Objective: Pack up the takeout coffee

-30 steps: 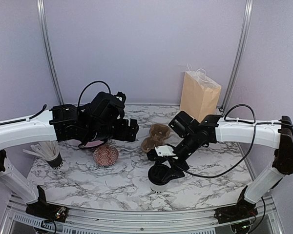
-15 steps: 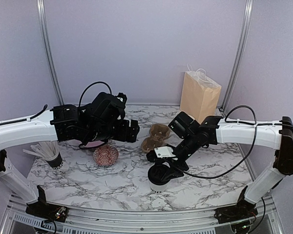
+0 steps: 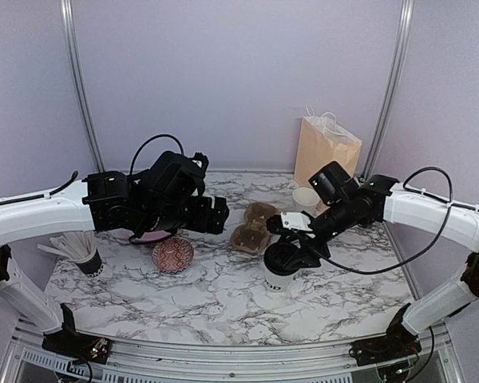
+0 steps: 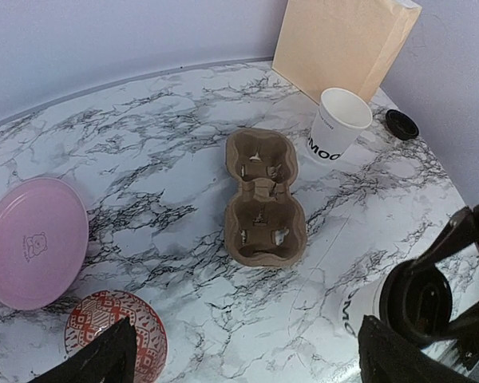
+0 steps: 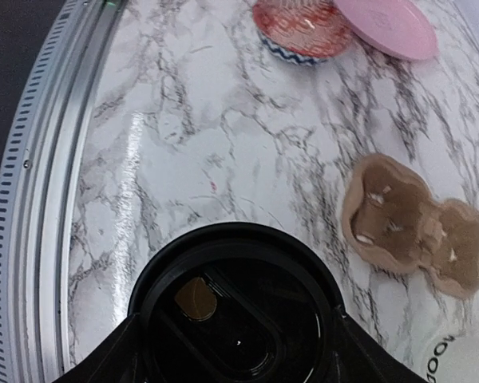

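My right gripper (image 3: 292, 252) is shut on the black lid of a white takeout coffee cup (image 3: 277, 276), held just right of the near end of the brown pulp cup tray (image 3: 254, 226). In the right wrist view the lid (image 5: 238, 311) fills the space between my fingers, and the tray (image 5: 419, 223) lies ahead to the right. A second white cup (image 3: 306, 197) stands open, without a lid, by the paper bag; its loose black lid (image 4: 401, 124) lies beside it. My left gripper (image 3: 215, 214) is open and empty, hovering left of the tray (image 4: 259, 199).
A tan paper bag (image 3: 326, 155) stands at the back right. A red patterned bowl (image 3: 173, 254) and a pink plate (image 4: 32, 239) lie under the left arm. A dark cup of white straws (image 3: 84, 254) stands at the far left.
My right gripper has carried the lidded cup from the near middle of the table back and to the right, up beside the tray. The left arm has not moved.
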You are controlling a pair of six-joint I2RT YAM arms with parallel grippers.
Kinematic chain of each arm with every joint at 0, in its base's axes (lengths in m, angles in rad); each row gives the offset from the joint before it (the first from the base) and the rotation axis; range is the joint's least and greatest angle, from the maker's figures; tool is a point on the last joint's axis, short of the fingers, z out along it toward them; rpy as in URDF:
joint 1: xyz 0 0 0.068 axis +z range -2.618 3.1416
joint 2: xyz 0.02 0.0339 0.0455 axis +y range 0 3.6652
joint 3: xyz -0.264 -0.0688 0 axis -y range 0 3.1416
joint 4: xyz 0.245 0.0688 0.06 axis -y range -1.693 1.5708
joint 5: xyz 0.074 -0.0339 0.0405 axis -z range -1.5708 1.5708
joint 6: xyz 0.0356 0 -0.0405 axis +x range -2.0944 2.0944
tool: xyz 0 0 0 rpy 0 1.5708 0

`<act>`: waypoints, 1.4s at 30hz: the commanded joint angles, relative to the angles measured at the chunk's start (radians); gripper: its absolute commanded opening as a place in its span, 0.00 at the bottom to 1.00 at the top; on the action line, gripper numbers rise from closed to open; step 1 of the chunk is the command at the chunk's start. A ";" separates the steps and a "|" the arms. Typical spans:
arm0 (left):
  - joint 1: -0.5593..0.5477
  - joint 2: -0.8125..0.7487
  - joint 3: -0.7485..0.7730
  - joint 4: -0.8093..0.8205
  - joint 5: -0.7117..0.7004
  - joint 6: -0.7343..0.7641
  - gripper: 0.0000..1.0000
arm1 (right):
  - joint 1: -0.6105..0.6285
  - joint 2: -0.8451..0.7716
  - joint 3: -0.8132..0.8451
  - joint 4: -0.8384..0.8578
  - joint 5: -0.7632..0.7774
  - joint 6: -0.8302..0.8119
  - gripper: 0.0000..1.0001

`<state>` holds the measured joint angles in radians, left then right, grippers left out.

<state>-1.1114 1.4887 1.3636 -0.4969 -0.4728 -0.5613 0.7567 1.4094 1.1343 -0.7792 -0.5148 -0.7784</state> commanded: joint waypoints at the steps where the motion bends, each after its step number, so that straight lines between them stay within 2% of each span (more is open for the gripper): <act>1: 0.007 0.007 -0.006 0.023 0.001 0.001 0.97 | -0.218 -0.056 -0.006 -0.052 0.028 -0.037 0.64; 5: 0.009 0.005 -0.004 0.023 0.002 0.005 0.97 | -0.397 -0.055 0.000 -0.053 0.059 -0.078 0.64; 10: 0.009 0.011 -0.001 0.026 0.004 0.009 0.97 | -0.590 0.013 0.051 0.016 0.066 -0.040 0.63; 17: 0.010 0.015 0.001 0.026 0.018 0.011 0.97 | -0.713 0.126 0.114 0.134 0.070 0.029 0.63; 25: 0.010 0.005 -0.011 0.026 0.017 0.009 0.97 | -0.727 0.232 0.131 0.168 0.071 0.083 0.64; 27: 0.012 0.005 -0.009 0.027 0.017 0.010 0.97 | -0.728 0.230 0.134 0.164 0.068 0.088 0.70; 31: 0.013 0.011 -0.001 0.026 0.022 0.019 0.97 | -0.728 0.204 0.158 0.129 0.065 0.094 0.90; 32: 0.013 0.013 0.000 0.027 0.023 0.020 0.97 | -0.728 0.195 0.173 0.109 0.062 0.091 0.91; 37: 0.015 0.021 0.001 0.027 0.026 0.019 0.97 | -0.710 0.128 0.208 0.096 0.033 0.093 0.85; 42: 0.016 0.034 0.002 0.028 0.038 0.017 0.97 | -0.601 0.161 0.249 0.114 0.127 0.088 0.77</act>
<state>-1.1019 1.5043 1.3636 -0.4896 -0.4461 -0.5556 0.0750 1.5562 1.3312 -0.6712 -0.4381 -0.6991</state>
